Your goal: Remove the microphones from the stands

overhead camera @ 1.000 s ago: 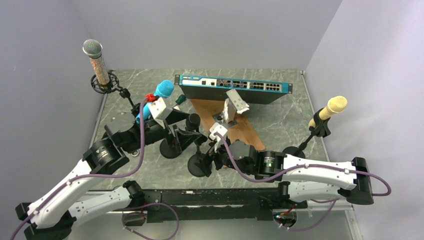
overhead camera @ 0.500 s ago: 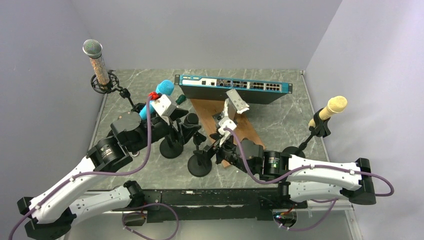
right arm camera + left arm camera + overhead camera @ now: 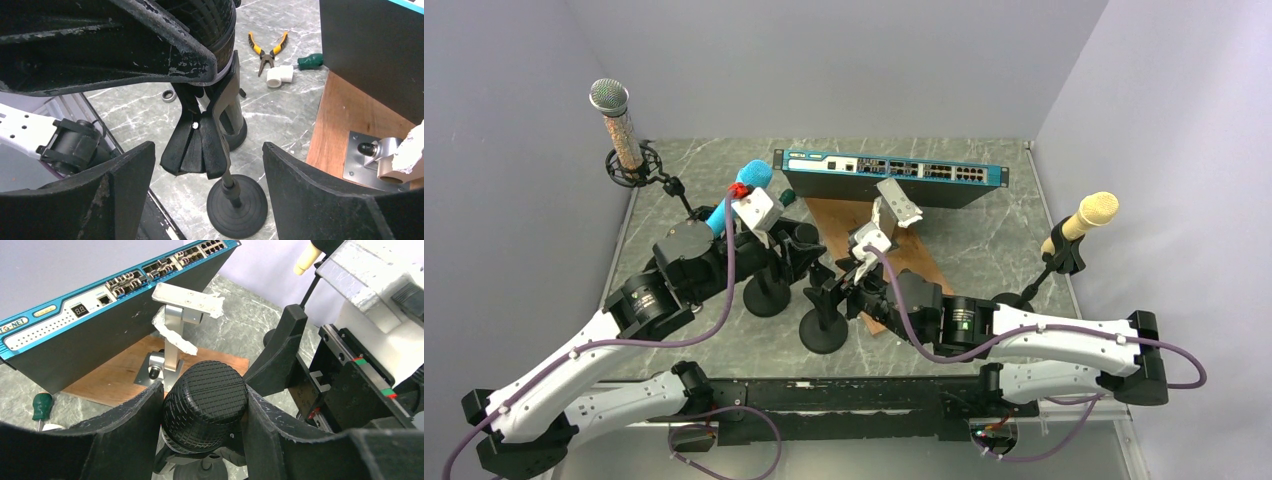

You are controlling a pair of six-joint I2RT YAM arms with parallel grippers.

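Top external. Shows the black microphone [image 3: 803,234] just left of centre, tilted on its stand [image 3: 824,334], head inside the left gripper [image 3: 796,248]. Puts the right gripper [image 3: 832,288] lower, around the stand's upper part, above the round base. Too small here to read either grip. Gives what the wrists miss: blue microphone [image 3: 748,181] just upper left of the left gripper, silver-headed microphone [image 3: 609,100] far upper left. Also shows the network switch [image 3: 894,174] at top centre.

Left wrist. Puts the black microphone [image 3: 205,400] at lower centre, seen head-on: round black head, square-grid mesh, seam across the middle. Left gripper [image 3: 204,390] clamped on it, one finger against each side of the head, no gap visible. Adds a metal bracket [image 3: 175,335] on a wooden board [image 3: 115,375] behind, green screwdriver [image 3: 42,406] at left edge. Hides most of the stand under the head.

Right wrist. Looks up at the microphone head [image 3: 212,22] at top, pale ring beneath it, left-gripper finger across it. Shows the stand's clip [image 3: 192,145] at centre, pole and base [image 3: 235,212] below. Right gripper [image 3: 209,150] spread wide, fingers at lower left and lower right, either side of the clip, apart from it. Only here in full: yellow-handled pliers [image 3: 270,47], white pipe elbow [image 3: 280,75], upper right.
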